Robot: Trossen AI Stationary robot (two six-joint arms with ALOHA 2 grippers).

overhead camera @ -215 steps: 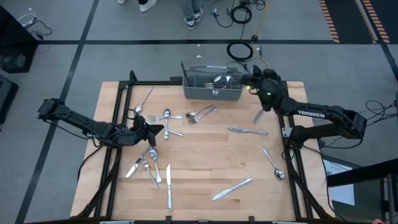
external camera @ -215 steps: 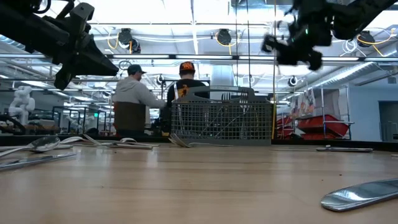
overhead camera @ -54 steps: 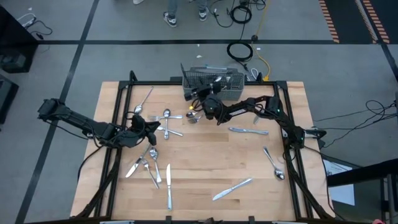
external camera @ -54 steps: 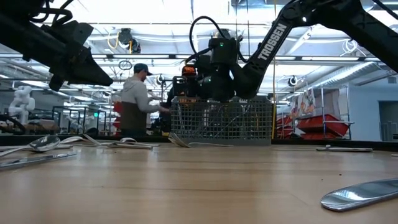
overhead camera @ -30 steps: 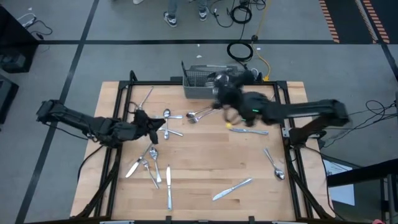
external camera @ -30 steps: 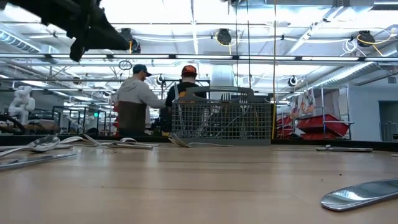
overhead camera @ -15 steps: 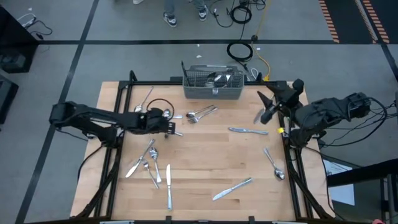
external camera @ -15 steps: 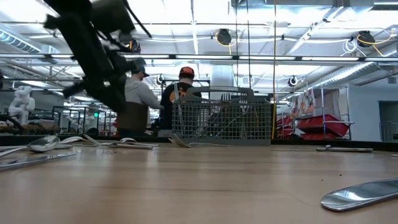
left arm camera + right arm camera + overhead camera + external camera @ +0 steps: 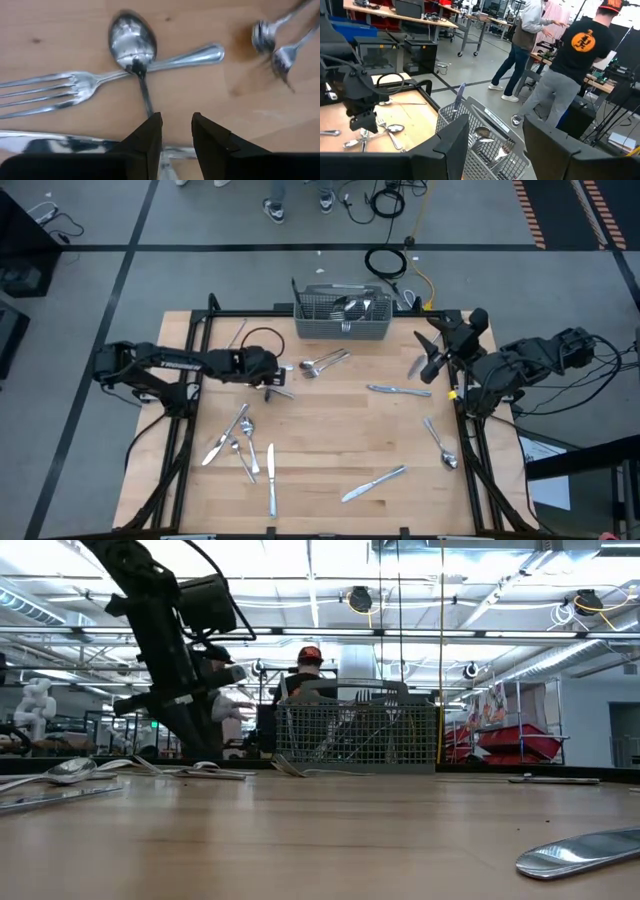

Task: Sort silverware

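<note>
My left gripper point(image 9: 272, 383) point(image 9: 176, 131) points steeply down, low over a spoon point(image 9: 134, 46) that lies across a fork point(image 9: 75, 86) on the wooden table point(image 9: 330, 430). Its fingers are open a little. The spoon's handle runs toward them and goes out of sight behind one finger point(image 9: 150, 135). I cannot tell whether they touch it. A knife point(image 9: 45, 145) lies beside them. My right gripper point(image 9: 428, 352) point(image 9: 495, 127) hangs high by the table's right edge, open and empty. The wire-mesh basket point(image 9: 343, 315) point(image 9: 357, 735) at the far edge holds some silverware.
Loose silverware lies about: spoons and forks point(image 9: 325, 363) near the basket, knives point(image 9: 398, 390) point(image 9: 373, 483) point(image 9: 270, 478), a spoon point(image 9: 440, 442), and a cluster point(image 9: 235, 442) at the near left. People point(image 9: 570, 65) stand in the room beyond the far edge.
My left gripper has gone toward the table's middle and down, tipping from nearly level to steeply downward over the spoon and fork. My right gripper has swung from near the basket to the table's right edge, then kept still. No silverware on the table has moved.
</note>
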